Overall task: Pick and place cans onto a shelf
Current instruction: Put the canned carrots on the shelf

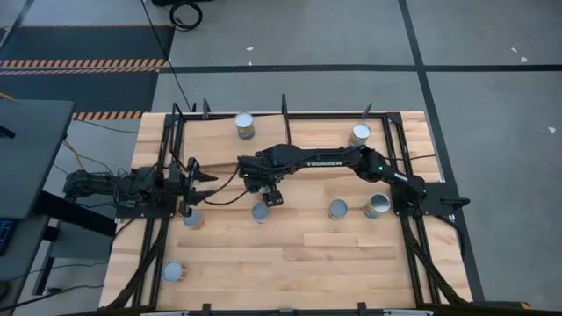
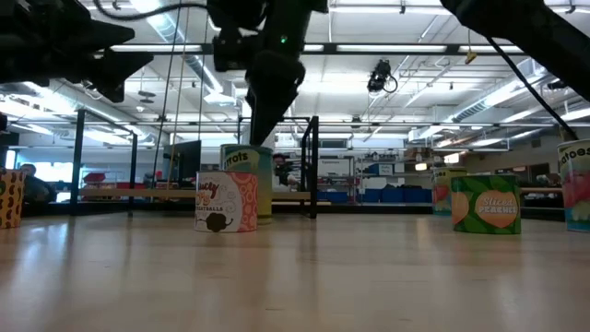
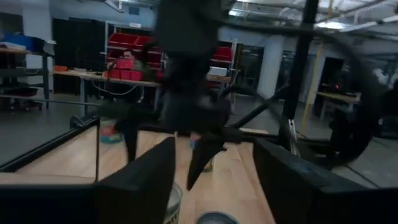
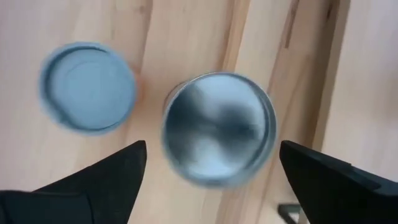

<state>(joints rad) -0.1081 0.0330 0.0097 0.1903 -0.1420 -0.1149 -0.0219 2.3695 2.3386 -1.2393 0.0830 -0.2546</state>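
While the left pincer (image 1: 191, 180) opens at nine o'clock, the right pincer (image 1: 273, 197), spread wide, hangs directly above an upright can (image 4: 219, 128) mid-tabletop.

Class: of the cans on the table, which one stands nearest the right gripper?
The can right under the right gripper, hidden by it in the overhead view; every other can stands farther away.

Big workshop or lab w/ high ceiling lights (image 2: 369, 46), red bins (image 3: 127, 43) on racks, work tables (image 3: 81, 76), striped tape (image 1: 88, 63) on grey floor.
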